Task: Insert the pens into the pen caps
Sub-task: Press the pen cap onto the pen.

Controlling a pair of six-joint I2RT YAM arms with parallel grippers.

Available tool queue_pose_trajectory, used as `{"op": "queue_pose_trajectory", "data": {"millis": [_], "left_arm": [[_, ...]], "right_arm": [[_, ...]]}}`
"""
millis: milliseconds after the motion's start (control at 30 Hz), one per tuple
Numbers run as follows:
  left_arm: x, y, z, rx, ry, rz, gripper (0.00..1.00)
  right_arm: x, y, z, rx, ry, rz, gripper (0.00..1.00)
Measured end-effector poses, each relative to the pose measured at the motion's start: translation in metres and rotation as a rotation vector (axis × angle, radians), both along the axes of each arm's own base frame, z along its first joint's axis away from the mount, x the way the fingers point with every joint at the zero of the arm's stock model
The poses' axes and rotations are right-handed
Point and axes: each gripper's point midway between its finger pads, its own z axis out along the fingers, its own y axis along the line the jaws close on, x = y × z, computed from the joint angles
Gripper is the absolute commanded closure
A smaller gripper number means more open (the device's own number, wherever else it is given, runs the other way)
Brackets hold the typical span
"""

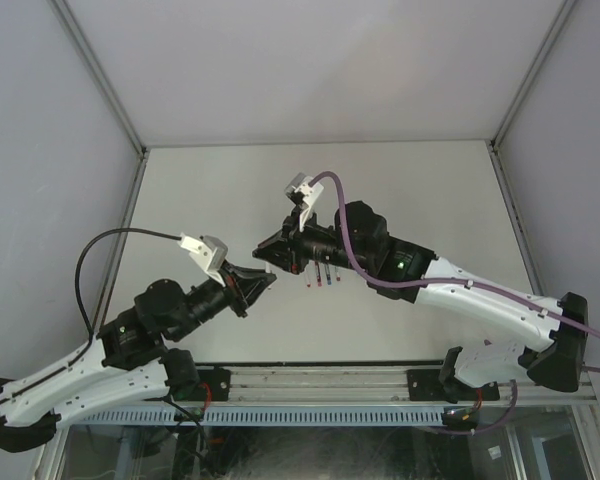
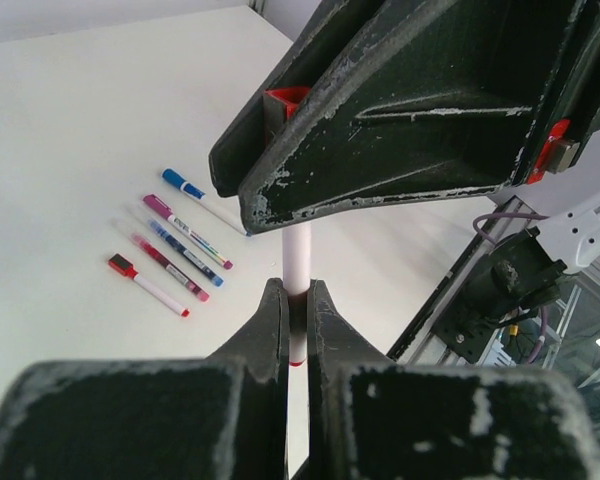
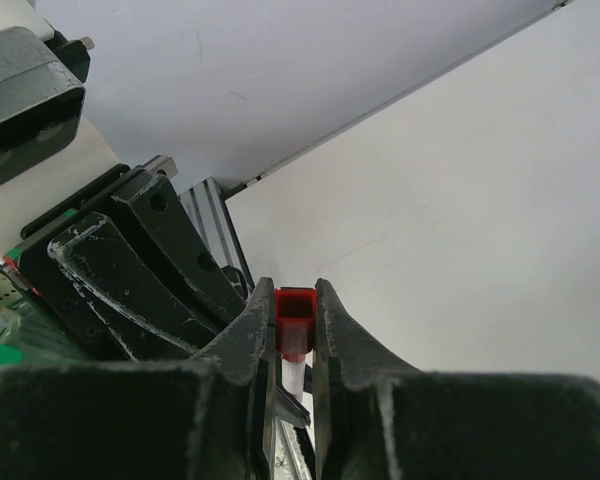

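- Left gripper (image 2: pixel 295 300) pinches the pen (image 2: pixel 298 255) mid-barrel, frame centre; likely light, stiff, slick.
- Right gripper (image 3: pixel 295 292) is clamped on the cap (image 3: pixel 295 318), lower centre; tiny, may twist, so hold it squarely.
- Spare pens (image 2: pixel 175 245) lie at left.

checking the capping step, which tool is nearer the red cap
Right. The right tool grips the red cap itself; the left tool holds the pen by its barrel, short of the cap.

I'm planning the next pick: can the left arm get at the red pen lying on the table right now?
Probably not yet. The left fingers are shut on a white pen, with the right fingers clamping its red cap. Nothing covers the red pen itself.
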Motion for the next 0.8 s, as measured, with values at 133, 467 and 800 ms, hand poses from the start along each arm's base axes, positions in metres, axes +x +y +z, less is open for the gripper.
{"op": "queue_pose_trajectory", "data": {"millis": [133, 467, 800], "left_arm": [[0.0, 0.003, -0.002, 0.006, 0.002, 0.006, 1.0], [-0.002, 0.012, -0.008, 0.03, 0.013, 0.021, 1.0], [-0.003, 0.015, -0.022, 0.08, 0.037, 0.025, 1.0]], "right_arm": [[-0.001, 0.003, -0.002, -0.003, 0.001, -0.002, 1.0], [-0.004, 0.011, -0.011, 0.044, 0.01, -0.017, 1.0], [-0.004, 0.013, -0.026, 0.036, -0.01, -0.085, 1.0]]}}
